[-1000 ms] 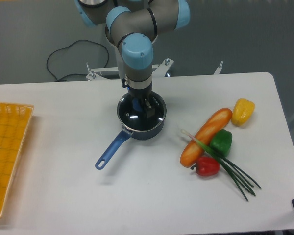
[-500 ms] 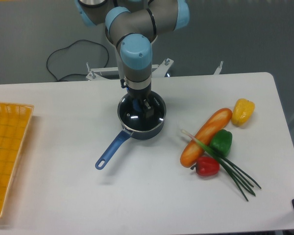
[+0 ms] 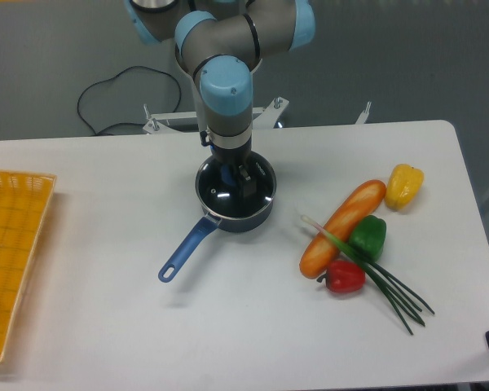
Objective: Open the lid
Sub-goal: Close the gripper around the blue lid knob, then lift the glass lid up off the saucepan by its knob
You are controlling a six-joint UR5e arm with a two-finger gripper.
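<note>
The lid (image 3: 261, 186) is clear glass with a thin metal rim and lies flat on the dark blue saucepan (image 3: 238, 218) at the table's middle back. My gripper (image 3: 235, 178) points straight down over the lid's centre. Its dark fingers (image 3: 244, 179) are wide open around the blue knob, which they mostly hide. The arm's blue wrist joint blocks the view of the pan's far rim. The pan's long blue handle (image 3: 184, 250) points toward the front left.
To the right lie a baguette (image 3: 343, 227), a yellow pepper (image 3: 404, 185), a green pepper (image 3: 367, 236), a red pepper (image 3: 345, 276) and spring onions (image 3: 387, 287). An orange basket (image 3: 8, 261) sits at the left edge. A black cable lies behind the table.
The gripper has stayed in place over the lid, and its fingers are still wide open around the knob. Lid and saucepan have not moved.
</note>
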